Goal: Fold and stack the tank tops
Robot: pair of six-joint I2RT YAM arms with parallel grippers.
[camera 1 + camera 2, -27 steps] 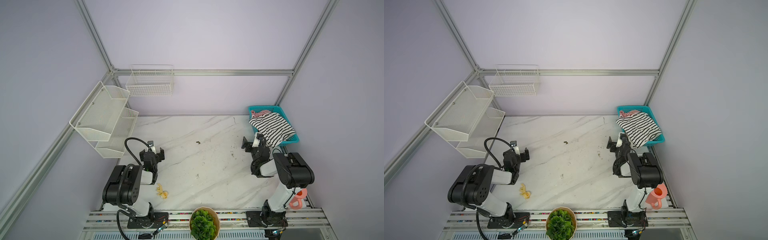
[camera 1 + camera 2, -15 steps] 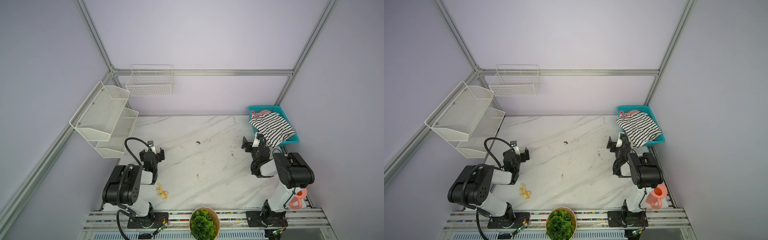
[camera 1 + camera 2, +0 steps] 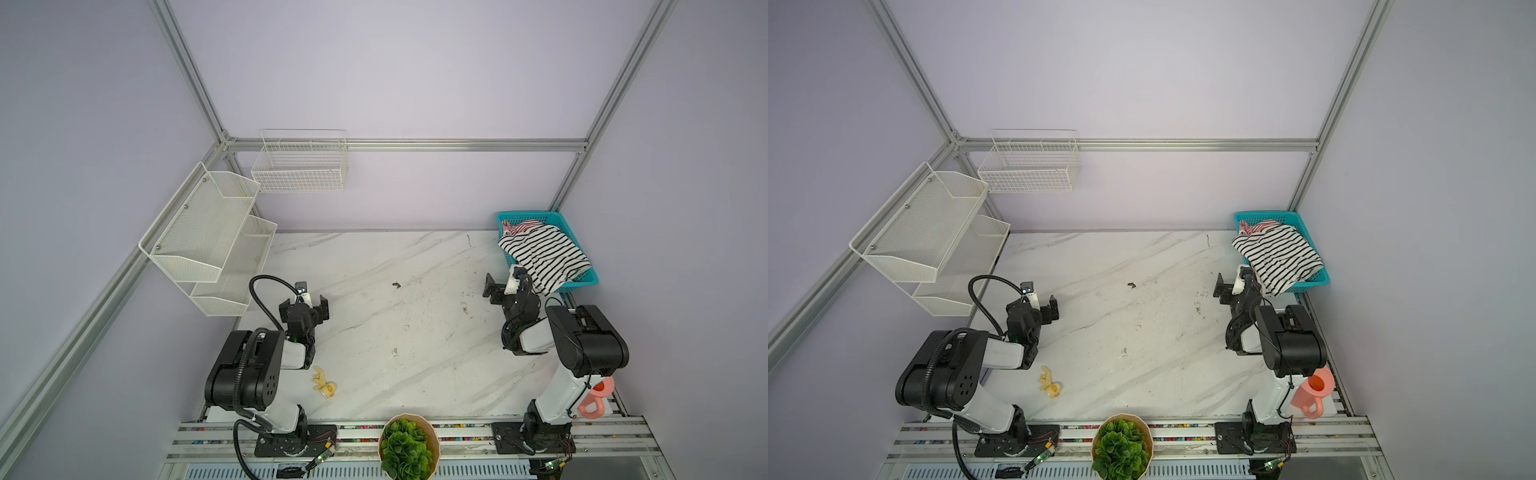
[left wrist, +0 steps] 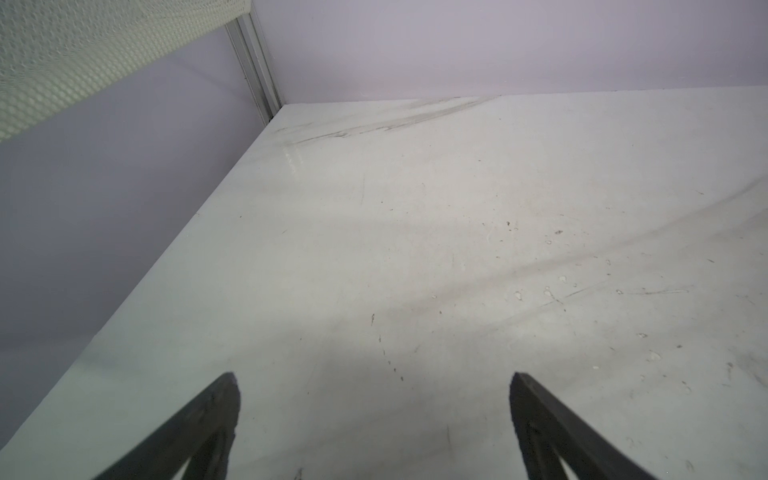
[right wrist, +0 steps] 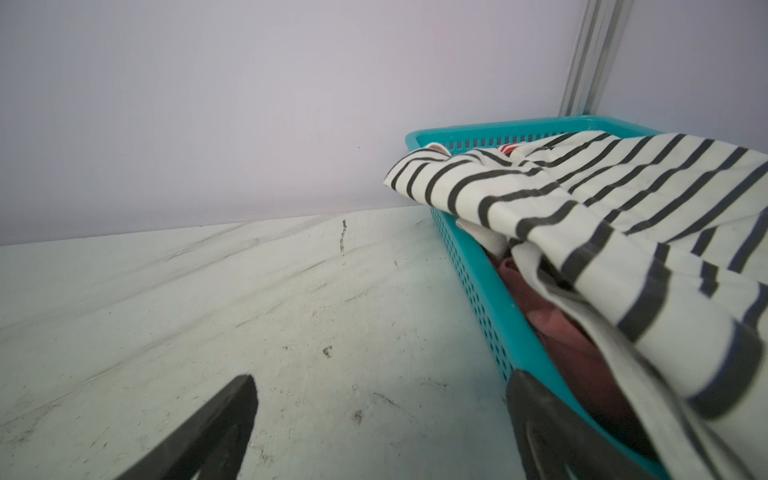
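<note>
Left gripper [image 3: 304, 308] gapes empty, and so does the right gripper [image 3: 503, 283], which is just beside the basket [image 3: 524, 214]. Pulling the black top [image 3: 544, 253] could drag the red top [image 3: 519, 226] along or tip the basket.

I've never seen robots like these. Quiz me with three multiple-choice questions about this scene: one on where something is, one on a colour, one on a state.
1. Where is the black-and-white striped top?
A. draped over the teal basket
B. spread flat in mid-table
C. on the white shelf

2. What colour are the stripes of the other striped top peeking out behind it?
A. green
B. red
C. blue

3. How is the right tool?
A. shut on cloth
B. open, holding nothing
C. out of view

Answers:
1 A, it hangs over the basket's rim.
2 B, red-and-white cloth shows at the basket's far end.
3 B, its jaws stand wide apart with nothing gripped.
</note>
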